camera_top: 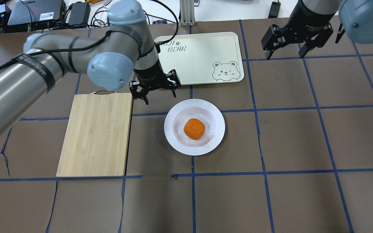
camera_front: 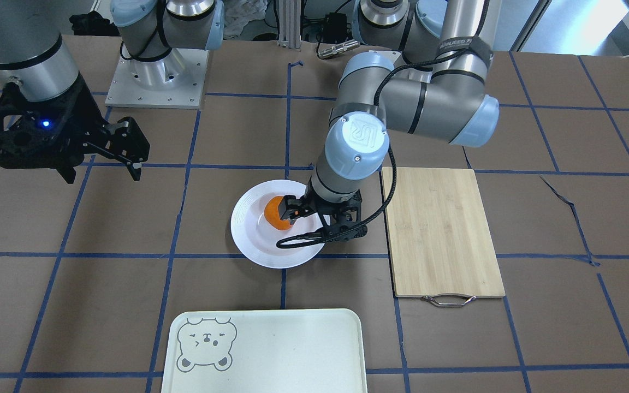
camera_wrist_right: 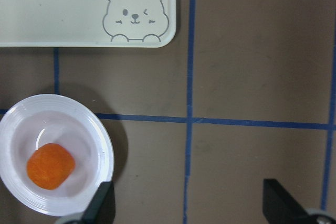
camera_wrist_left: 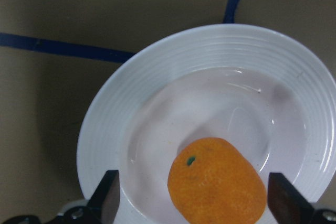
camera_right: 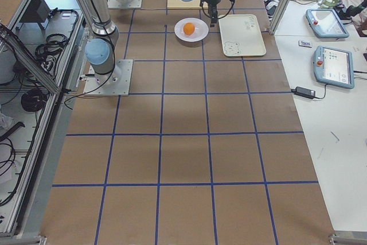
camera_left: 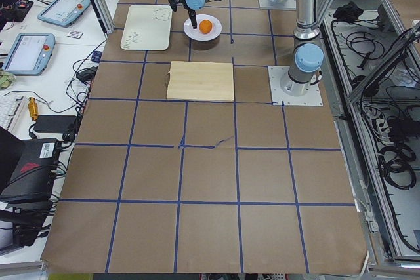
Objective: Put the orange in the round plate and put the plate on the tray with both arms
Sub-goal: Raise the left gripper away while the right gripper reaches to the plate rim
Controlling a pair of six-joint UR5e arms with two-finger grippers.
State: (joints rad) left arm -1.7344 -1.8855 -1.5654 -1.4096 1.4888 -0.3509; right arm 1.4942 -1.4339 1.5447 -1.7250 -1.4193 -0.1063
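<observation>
The orange (camera_top: 194, 128) lies in the sunken centre of the round plate (camera_top: 173, 136), which rests on the brown table mat. My left gripper (camera_top: 160, 96) hangs open above the plate's side nearest the cutting board. In the left wrist view the orange (camera_wrist_left: 215, 182) shows below and between the spread fingertips (camera_wrist_left: 107, 198), free of both. The cream tray (camera_top: 199, 55) with the bear outline lies just beyond the plate, with nothing on it. My right gripper (camera_top: 285, 53) is open and holds nothing, raised high to the right of the tray.
A bamboo cutting board (camera_top: 96, 132) with a metal handle lies left of the plate, under my left arm. Blue tape lines grid the brown mat. Cables and boxes sit past the table's far edge.
</observation>
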